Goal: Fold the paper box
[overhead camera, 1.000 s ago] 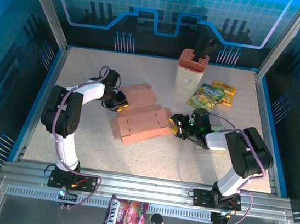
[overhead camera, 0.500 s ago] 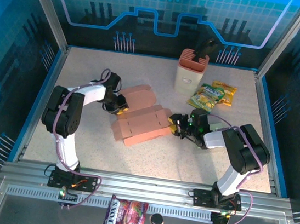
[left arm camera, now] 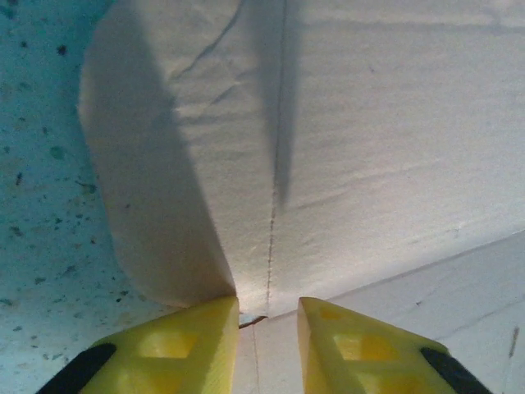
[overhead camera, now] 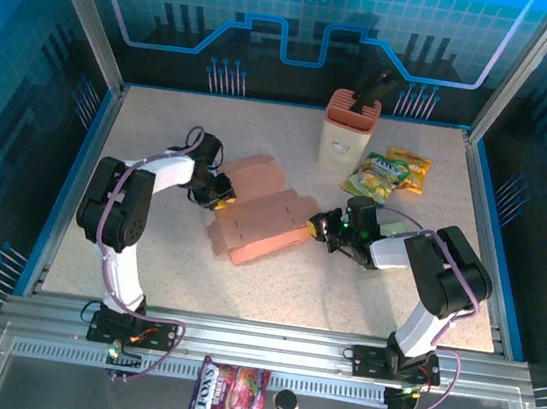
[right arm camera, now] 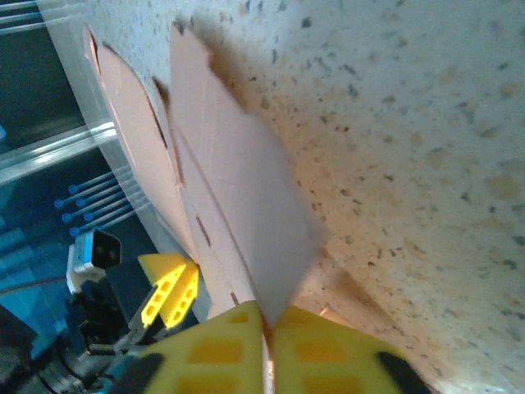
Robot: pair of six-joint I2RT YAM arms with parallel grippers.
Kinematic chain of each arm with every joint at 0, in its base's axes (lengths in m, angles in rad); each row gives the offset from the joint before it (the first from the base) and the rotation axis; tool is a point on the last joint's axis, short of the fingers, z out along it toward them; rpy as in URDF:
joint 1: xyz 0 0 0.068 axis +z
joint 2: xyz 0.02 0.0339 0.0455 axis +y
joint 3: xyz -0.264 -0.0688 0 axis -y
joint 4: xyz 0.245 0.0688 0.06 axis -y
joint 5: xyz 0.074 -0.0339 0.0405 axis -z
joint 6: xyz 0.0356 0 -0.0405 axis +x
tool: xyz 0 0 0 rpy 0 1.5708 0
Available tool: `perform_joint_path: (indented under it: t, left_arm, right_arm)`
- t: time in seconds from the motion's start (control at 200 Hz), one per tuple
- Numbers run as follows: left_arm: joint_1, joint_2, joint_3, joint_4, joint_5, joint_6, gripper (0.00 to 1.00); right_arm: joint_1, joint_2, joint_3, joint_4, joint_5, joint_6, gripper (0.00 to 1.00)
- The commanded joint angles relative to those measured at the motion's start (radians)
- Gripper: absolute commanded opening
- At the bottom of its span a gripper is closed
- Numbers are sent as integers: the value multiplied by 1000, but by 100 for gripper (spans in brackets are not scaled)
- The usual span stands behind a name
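The paper box (overhead camera: 261, 225), likely light and easily creased, lies between the right pincer (right arm camera: 267, 324), pinching its end flap, and the slightly spread left pincer (left arm camera: 267, 324); grip flaps near folds.

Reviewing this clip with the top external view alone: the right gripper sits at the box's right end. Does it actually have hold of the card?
Observer: Yes. In the right wrist view the right gripper is shut on a thin edge of the paper box.
Operator: And the left one, at the other end?
Observer: The left wrist view shows the left gripper with jaws a little apart, at the base of a round-cornered flap.
Operator: Anything marking where it bends?
Observer: A fold line runs up the card from that gap.
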Motion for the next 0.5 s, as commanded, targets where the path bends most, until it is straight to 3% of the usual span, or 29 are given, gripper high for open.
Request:
perform_joint_path:
  t: [0.0, 0.135, 0.33, 0.495]
  left_arm:
    - [-30, -101, -5, -32, -73, 74, 32]
    - [-148, -274, -8, -40, -162, 275, 40]
    - [-435, -544, -156, -58, -202, 600, 44]
    - [-658, -703, -259, -97, -436, 676, 53]
  right_arm:
    - [10, -40, 31, -101, 33, -11, 0]
    - [10, -123, 122, -340, 56, -44, 0]
    - [-2, -136, 288, -669, 40, -69, 0]
    - [-7, -119, 415, -833, 24, -40, 0]
